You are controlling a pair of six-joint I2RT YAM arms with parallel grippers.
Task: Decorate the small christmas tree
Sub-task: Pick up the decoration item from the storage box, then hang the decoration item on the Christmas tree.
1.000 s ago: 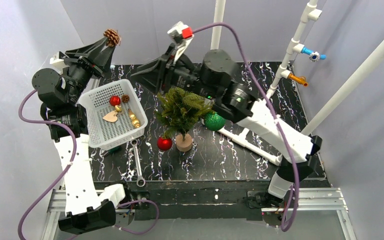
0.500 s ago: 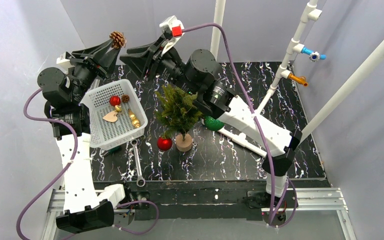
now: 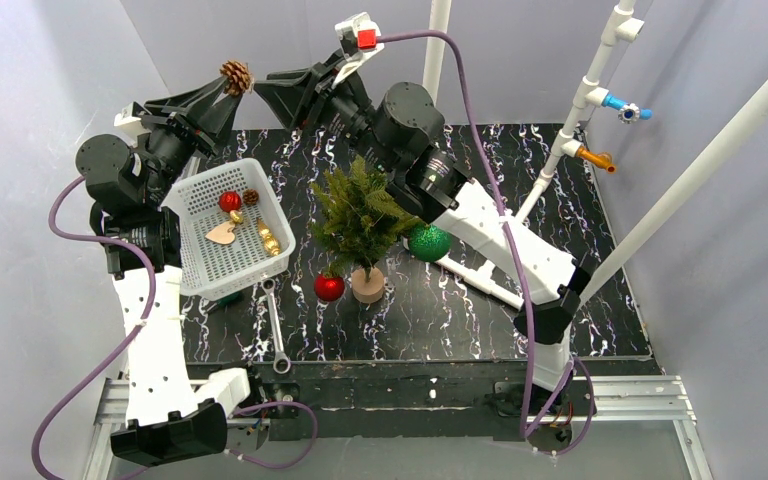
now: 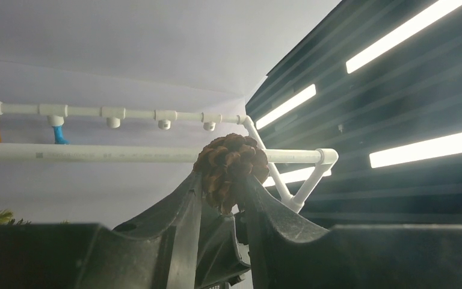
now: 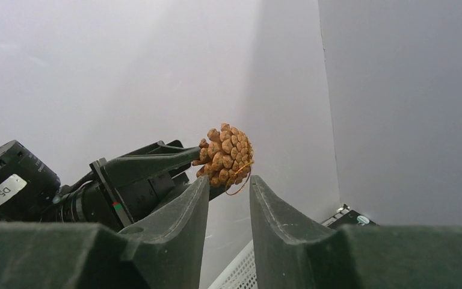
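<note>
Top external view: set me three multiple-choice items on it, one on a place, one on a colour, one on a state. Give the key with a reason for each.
1. Where is the green ball?
A. beside the small christmas tree, outside the white basket
B. inside the basket
C. at the tree's very top

2. What colour is the ball inside the basket?
A. blue
B. red
C. silver

3. The left gripper is:
A. open and empty
B. out of every view
C. shut on the pine cone

Key:
1 A, the green ball sits by the tree's branches, clear of the basket.
2 B, that ball shows plainly red against the white mesh.
3 C, the left wrist view shows both fingers clamping the cone.
</note>
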